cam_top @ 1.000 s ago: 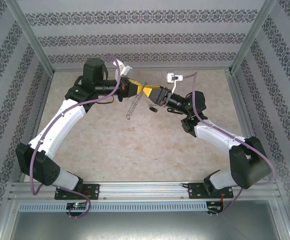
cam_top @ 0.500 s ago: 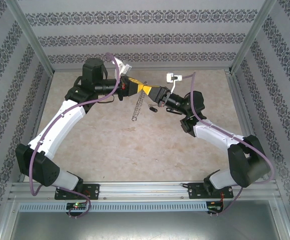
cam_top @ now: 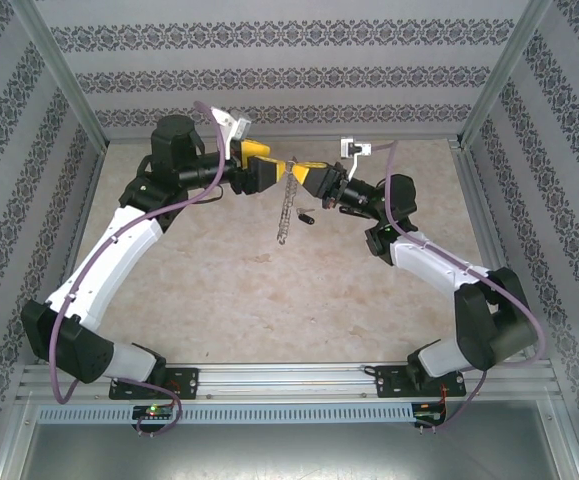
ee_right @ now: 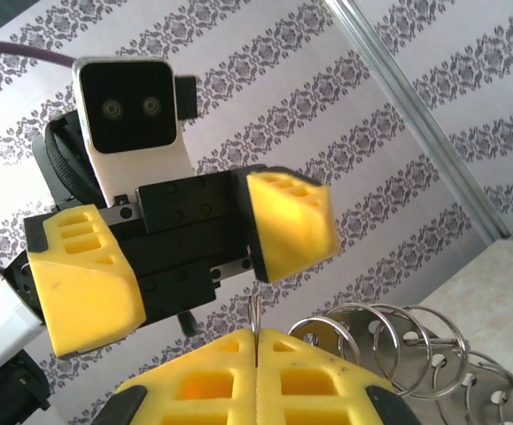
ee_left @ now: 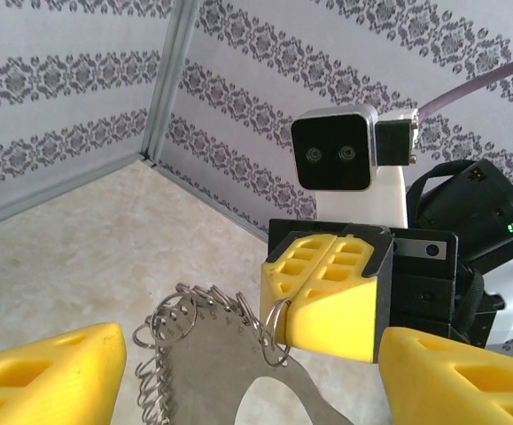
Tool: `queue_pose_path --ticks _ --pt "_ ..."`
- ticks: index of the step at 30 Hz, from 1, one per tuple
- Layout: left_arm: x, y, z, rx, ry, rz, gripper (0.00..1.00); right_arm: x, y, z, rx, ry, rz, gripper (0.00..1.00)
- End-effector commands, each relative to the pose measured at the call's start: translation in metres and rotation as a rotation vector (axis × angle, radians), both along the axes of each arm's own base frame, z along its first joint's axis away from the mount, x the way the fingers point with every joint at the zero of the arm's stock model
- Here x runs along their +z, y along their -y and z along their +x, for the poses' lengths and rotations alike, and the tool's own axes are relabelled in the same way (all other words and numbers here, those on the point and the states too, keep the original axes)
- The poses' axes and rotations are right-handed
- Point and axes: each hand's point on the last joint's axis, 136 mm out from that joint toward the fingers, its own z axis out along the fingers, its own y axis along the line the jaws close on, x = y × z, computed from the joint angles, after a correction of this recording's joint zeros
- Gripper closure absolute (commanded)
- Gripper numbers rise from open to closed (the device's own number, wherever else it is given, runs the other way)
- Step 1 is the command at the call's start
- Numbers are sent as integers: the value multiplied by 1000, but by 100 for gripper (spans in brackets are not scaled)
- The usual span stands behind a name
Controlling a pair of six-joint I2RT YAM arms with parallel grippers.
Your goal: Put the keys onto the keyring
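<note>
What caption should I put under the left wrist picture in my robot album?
The right gripper holds the keyring by its rim, between the fingers of the open left gripper.

Left arm (cam_top: 109, 255) and right arm (cam_top: 434, 262): white shells, black joints. Purple cable (ee_left: 491, 80) runs along each. Fingers (ee_left: 327, 283) yellow, with pocketed backs. Wrist camera (ee_left: 331, 150): white housing, black two-lens face.

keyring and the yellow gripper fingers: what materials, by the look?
keyring: bare metal, probably steel; silvery, shiny, fringed with thin wire rings. yellow fingers: likely moulded or printed plastic; matte, opaque, with ribbed pockets.
</note>
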Motion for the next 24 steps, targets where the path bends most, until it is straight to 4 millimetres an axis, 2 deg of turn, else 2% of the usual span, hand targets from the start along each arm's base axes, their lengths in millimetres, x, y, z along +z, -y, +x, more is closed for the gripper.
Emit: queue_pose_path --ticks 1,2,6,7,17,24 --pt "14 -7 0 4 12 -62 28 29 -3 -18 53 206 4 100" --pt "14 -6 -1 -11 7 -74 32 31 -4 -19 62 222 -1 100" --pt "18 -2 -9 -75 14 -90 59 37 -5 -19 70 271 -11 100" --pt "18 -2 -11 -81 14 -91 61 39 -4 -19 63 282 -6 100" --pt "22 0 -14 -111 -3 -186 63 53 -1 -7 25 309 67 100" --pt "28 0 -13 -120 17 -273 63 54 0 0 20 295 96 100"
